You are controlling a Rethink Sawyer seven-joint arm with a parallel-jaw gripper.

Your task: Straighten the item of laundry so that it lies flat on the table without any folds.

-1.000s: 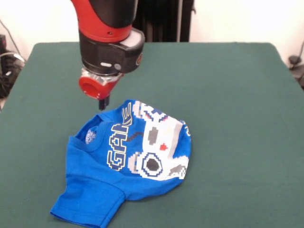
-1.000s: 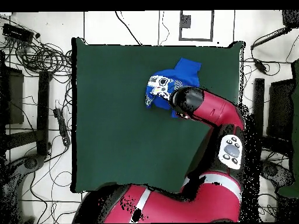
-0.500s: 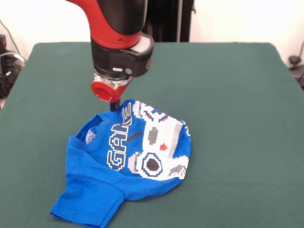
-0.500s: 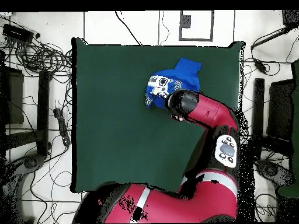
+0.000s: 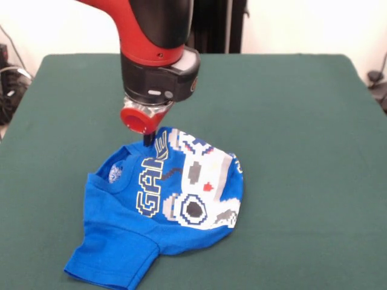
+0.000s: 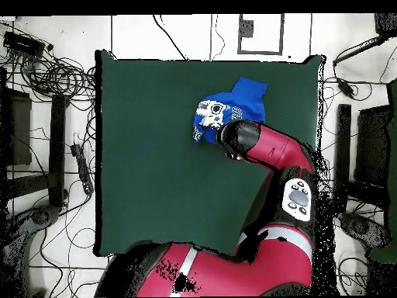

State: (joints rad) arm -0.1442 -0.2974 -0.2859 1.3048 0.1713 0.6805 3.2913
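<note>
The item of laundry point(image 5: 158, 204) is a bright blue T-shirt lying bunched and folded on the green table point(image 5: 290, 121), its white-grey pixel print and yellow-outlined letters facing up and one sleeve reaching toward the near left corner. In the overhead view the same shirt point(image 6: 233, 105) lies near the table's point(image 6: 147, 155) upper right. My gripper point(image 5: 148, 138) hangs low over the shirt's far edge, just behind the lettering. Only a dark tip shows under the red wrist, so its state is unclear. From above, the arm covers the gripper.
Cables and equipment lie on the floor to the left of the table point(image 6: 46, 70) and to its right point(image 6: 349, 85). A dark stand point(image 5: 211, 24) rises behind the table's far edge.
The gripper has moved right and a little toward the camera, from beside the shirt's far left edge to directly over that edge. The shirt has not shifted.
</note>
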